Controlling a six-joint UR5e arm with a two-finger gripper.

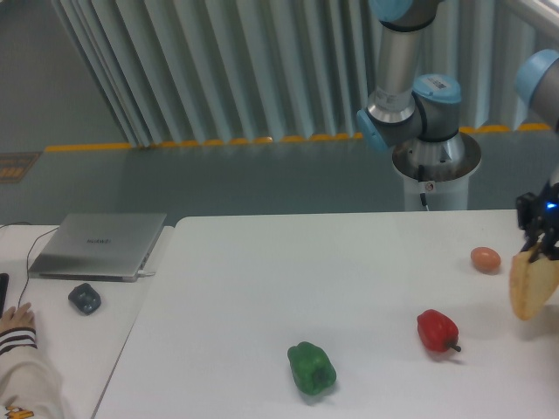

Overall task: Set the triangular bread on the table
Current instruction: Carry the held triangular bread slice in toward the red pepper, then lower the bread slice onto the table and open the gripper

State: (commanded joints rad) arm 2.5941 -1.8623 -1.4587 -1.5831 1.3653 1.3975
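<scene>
My gripper has come into view at the right edge, black with a small blue light, and it is shut on the triangular bread. The bread is a tan wedge that hangs point-down below the fingers, above the right side of the white table. Its tip is clear of the surface. The bread hangs just right of a small orange-brown egg-shaped object.
A red pepper lies left of and below the bread, and a green pepper sits near the front middle. The arm's base stands behind the table. A side desk on the left carries a grey laptop, a dark mouse and a person's hand.
</scene>
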